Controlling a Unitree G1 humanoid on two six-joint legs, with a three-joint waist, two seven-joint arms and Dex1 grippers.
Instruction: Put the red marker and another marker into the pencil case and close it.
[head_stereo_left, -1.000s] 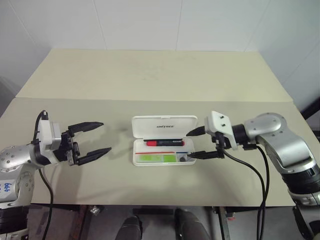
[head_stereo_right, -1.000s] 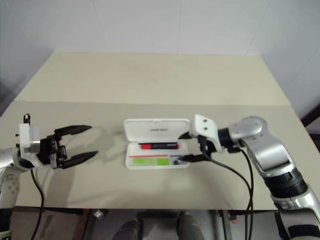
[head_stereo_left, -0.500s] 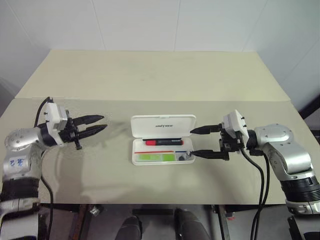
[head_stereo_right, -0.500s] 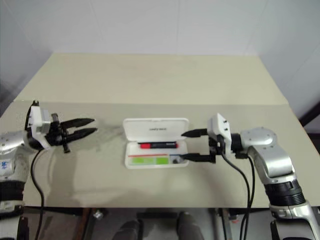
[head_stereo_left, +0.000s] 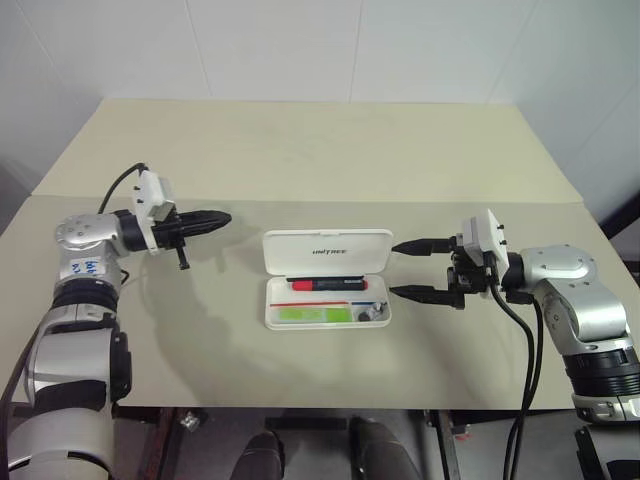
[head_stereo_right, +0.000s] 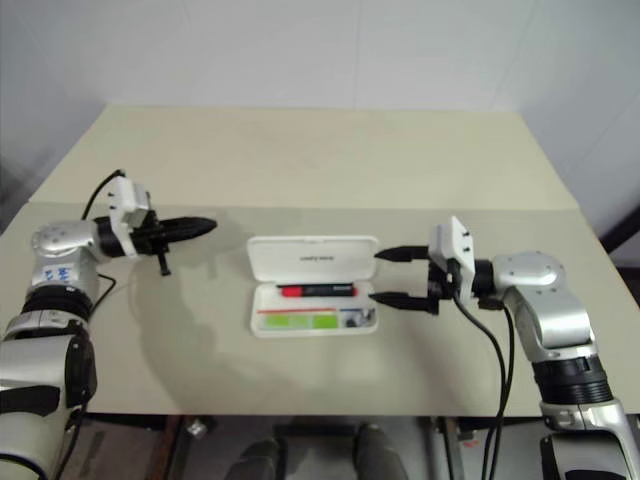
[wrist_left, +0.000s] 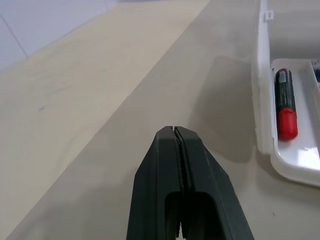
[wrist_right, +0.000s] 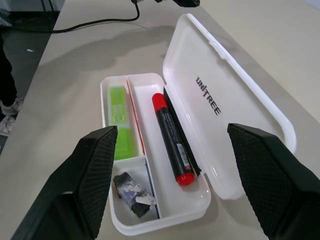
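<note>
The white pencil case (head_stereo_left: 327, 249) lies open in the middle of the table, its lid tilted back. Inside, the red marker (head_stereo_left: 326, 285) lies along the rear compartment and the green marker (head_stereo_left: 314, 315) in the front one. In the right wrist view the red marker (wrist_right: 173, 138) and green marker (wrist_right: 119, 120) both rest inside the case (wrist_right: 232, 125). My left gripper (head_stereo_left: 222, 218) is shut and empty, hovering left of the lid and pointing toward it. Just right of the case, my right gripper (head_stereo_left: 402, 269) is open and holds nothing.
A small dark and white object (wrist_right: 132, 191) sits in the case's end compartment. The beige table (head_stereo_left: 310, 155) stretches far behind the case, with a seam across it. Cables (head_stereo_left: 525, 350) hang from the right arm past the table's front edge.
My left gripper has shut and moved toward the case lid. The right gripper drew back slightly to the right, away from the case, staying open.
</note>
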